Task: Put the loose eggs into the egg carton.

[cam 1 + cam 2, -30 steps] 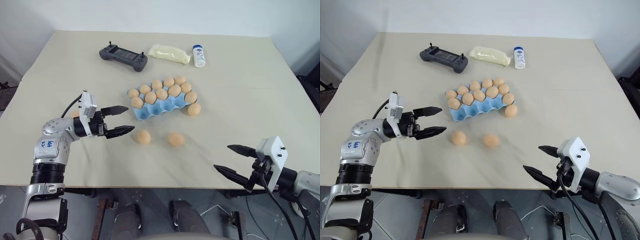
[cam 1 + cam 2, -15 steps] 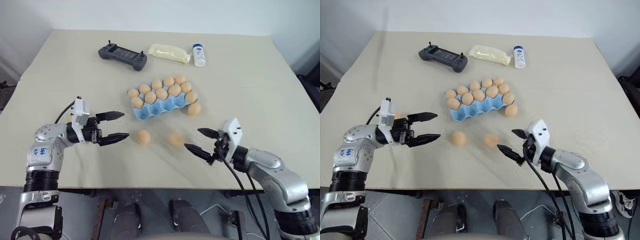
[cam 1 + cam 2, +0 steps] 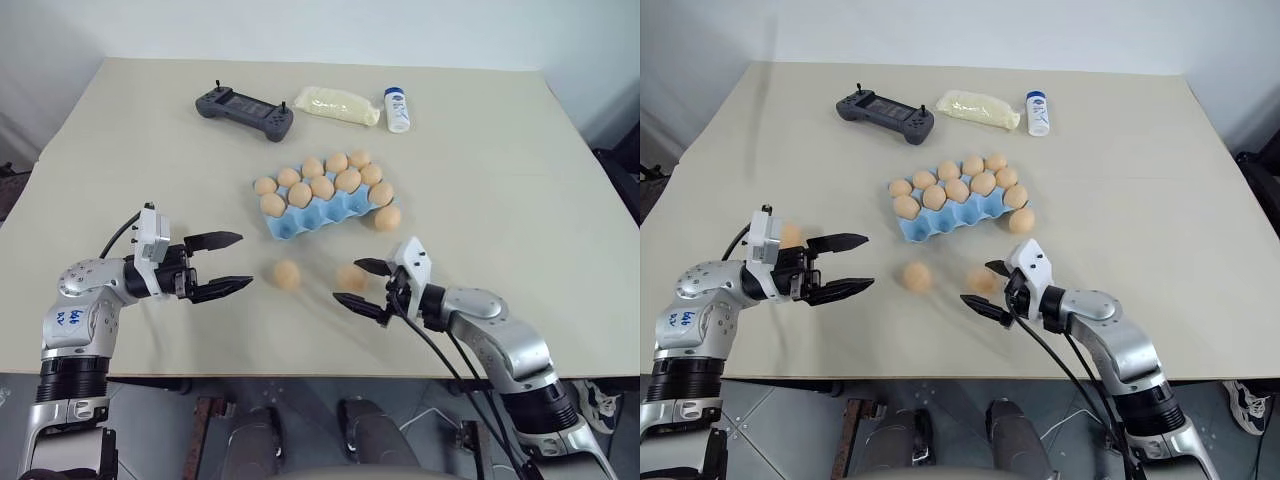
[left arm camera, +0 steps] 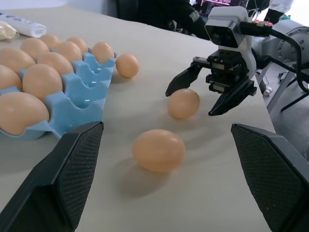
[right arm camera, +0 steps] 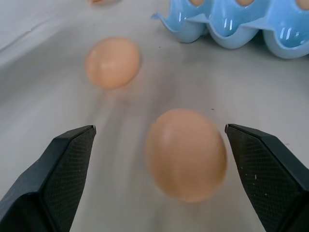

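Flanking loose egg [image 3: 351,277], right tool [image 3: 357,284] spread

Four loose eggs sat on the beige surface [image 4: 145,203], among them the nearest egg [image 4: 159,150], a second egg [image 4: 183,103] right between the spread fingers of the right pincer [image 4: 212,99], and a third egg [image 4: 127,65] just beside the blue egg carton [image 4: 77,99], which had eggs in its cups.
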Controlling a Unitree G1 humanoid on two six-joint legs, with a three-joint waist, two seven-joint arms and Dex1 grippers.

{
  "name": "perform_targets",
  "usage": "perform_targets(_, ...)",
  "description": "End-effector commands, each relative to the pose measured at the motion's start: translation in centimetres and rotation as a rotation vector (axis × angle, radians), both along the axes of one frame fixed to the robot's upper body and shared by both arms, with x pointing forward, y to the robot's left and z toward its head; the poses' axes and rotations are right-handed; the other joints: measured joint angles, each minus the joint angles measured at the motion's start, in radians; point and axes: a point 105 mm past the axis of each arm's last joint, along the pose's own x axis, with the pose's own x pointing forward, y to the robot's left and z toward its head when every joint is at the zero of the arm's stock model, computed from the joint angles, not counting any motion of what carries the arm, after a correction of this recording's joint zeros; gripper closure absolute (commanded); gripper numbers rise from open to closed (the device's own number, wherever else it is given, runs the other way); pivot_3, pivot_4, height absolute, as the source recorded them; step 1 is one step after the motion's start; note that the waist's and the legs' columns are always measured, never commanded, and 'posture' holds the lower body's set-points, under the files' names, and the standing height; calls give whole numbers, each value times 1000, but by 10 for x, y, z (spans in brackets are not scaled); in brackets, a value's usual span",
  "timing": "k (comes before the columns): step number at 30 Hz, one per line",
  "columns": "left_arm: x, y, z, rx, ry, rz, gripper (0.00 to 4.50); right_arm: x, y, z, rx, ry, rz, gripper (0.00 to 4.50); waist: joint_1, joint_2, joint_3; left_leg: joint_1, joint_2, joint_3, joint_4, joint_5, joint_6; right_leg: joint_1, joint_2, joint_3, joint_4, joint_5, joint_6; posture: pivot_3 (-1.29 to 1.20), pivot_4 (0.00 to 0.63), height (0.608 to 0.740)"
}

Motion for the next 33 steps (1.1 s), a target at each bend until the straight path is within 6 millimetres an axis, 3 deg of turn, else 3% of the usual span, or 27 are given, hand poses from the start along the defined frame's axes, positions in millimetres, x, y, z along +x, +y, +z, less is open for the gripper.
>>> perform_targets(1, -3, 2, 4, 38, -60, -1, 0, 8, 5, 5, -4, -43, -2, 18, -2, 0, 0, 0, 0, 0, 0, 0, 0, 0, 0, 0, 0, 0, 0, 0, 150, 740)
perform_targets(4, -4, 1, 0, 47, -63, 1, 0, 13, 6, 5, -6, -54, -11, 18, -8, 0, 0, 0, 0, 0, 0, 0, 0, 0, 0, 0, 0, 0, 0, 0, 150, 740)
perform_targets(7, -8, 4, -9, 81, -43, 5, 0, 13, 7, 8, 7, -52, -7, 562, -15, 0, 0, -1, 0, 0, 0, 0, 0, 0, 0, 0, -1, 0, 0, 0, 150, 740)
perform_targets(14, -9, 5, -17, 106, -54, 28, 0, 15, 4, 26, 44, -109, -21, 2833, -19, 0, 0, 0, 1, 0, 0, 0, 0, 0, 0, -1, 0, 0, 0, 0, 150, 740)
perform_targets(18, -8, 5, -15, 94, -69, 42, 0, 20, 1, 53, 80, -185, -42, 2937, -20, 0, 0, 0, 1, 0, 0, 0, 0, 0, -1, 0, 0, 0, 0, 0, 150, 740)
perform_targets(23, -3, 3, -11, 67, -93, 64, 0, 51, -3, 94, 107, -292, -133, 2938, -21, 1, 0, 0, 1, 0, 0, 0, 0, -1, 0, 0, 1, 0, 0, 0, 150, 740)
perform_targets(29, -3, -3, -13, 50, -102, 71, 0, 101, -3, 105, 65, -352, -272, 2938, -23, 1, 0, -1, 1, 1, -1, 0, 0, -1, -1, 0, 0, 0, 0, 0, 150, 740)
perform_targets(33, -3, -3, -12, 44, -111, 84, 0, 116, 3, 101, 50, -353, -291, 2938, -31, 1, 0, -1, 1, 2, -1, 0, -1, -3, -1, -1, 0, 0, 0, 0, 150, 740)
